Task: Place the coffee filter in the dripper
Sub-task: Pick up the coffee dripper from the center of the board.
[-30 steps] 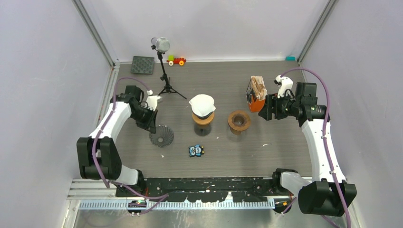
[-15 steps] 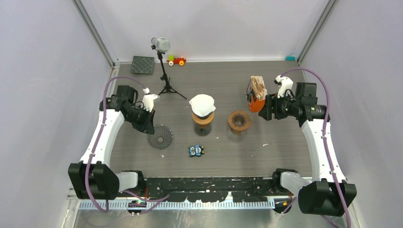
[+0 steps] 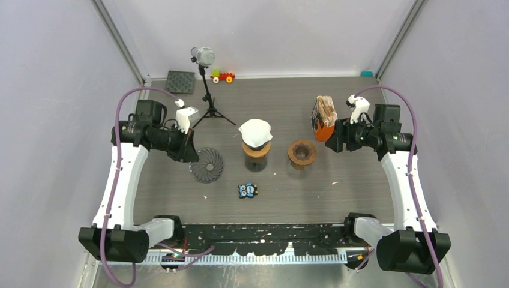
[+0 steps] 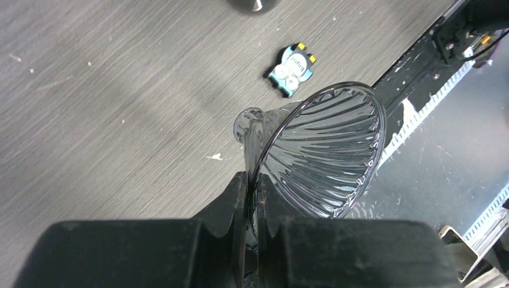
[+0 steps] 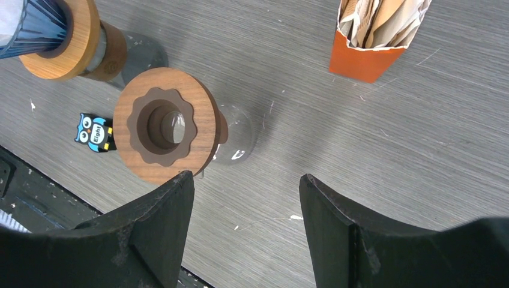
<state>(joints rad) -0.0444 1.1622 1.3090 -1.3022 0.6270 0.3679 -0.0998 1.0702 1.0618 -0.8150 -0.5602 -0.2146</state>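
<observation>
Left gripper (image 4: 253, 183): we see it pinched shut on the rim of the clear ribbed glass dripper (image 4: 327, 150), whose mouth faces roughly upward.
Right gripper (image 5: 246, 180): jaws spread wide, nothing between them.
Filters: the paper filters (image 5: 379, 18) stand upright in the orange holder (image 5: 365, 60), just beyond the right gripper and well apart from the dripper. We judge the right arm nearer.
Table (image 3: 360, 186): grey wood-grain, with a wood-collared carafe (image 5: 165, 125) and an owl toy (image 5: 96, 133) between the arms.

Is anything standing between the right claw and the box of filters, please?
Nothing visible does: bare table lies between the open right claw and the orange filter box; the wooden stand sits aside.
</observation>
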